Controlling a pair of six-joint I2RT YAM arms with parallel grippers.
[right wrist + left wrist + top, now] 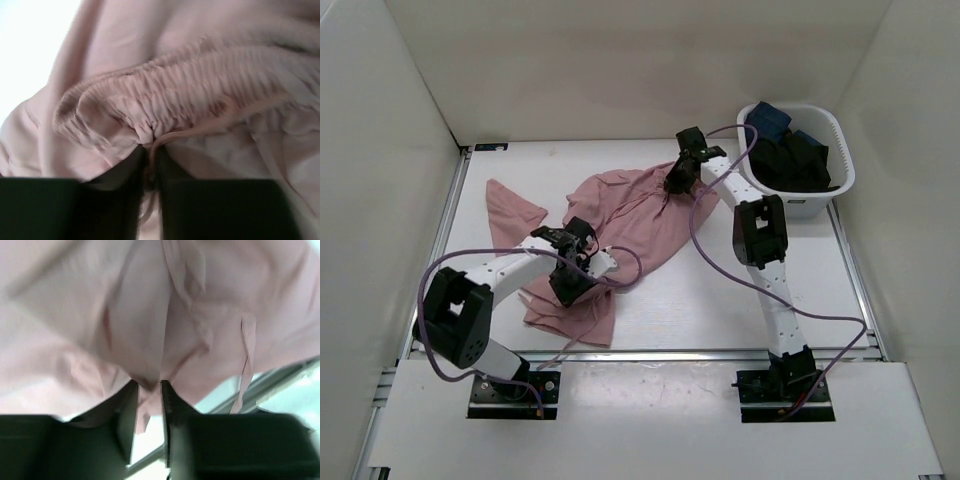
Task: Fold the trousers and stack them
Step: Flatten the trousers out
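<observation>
- The trousers (630, 215) lie crumpled on the white table (740, 300), left of centre, running from the far middle down to the near left.
- One pink flap points out flat to the far left. The near end of the cloth bunches up beside the left arm.
- The left gripper (570, 283) sits low on the near-left part of the cloth.
- In the left wrist view its dark fingers (127, 410) stand narrow and almost parallel, with pink fabric loose at the tips. The cloth rises away from them in soft folds.
- A thin pink tie (247, 352) hangs loose to the right of the tips, apart from the fingers.
- The right gripper (676, 183) is at the far right edge of the trousers, on the side towards the basket (825, 190).
- In the right wrist view its fingers are drawn close together and clamped on the gathered waistband (200, 80), at the spot where the drawstring (210, 125) runs in.
- The view there is very close and blurred. The cord seems to pass between the tips along with the gathered hem, but I cannot tell for sure.
- The basket stands at the far right of the table, just beside the right arm. It holds the dark blue and black garments (795, 155), and it does not touch the trousers.
</observation>
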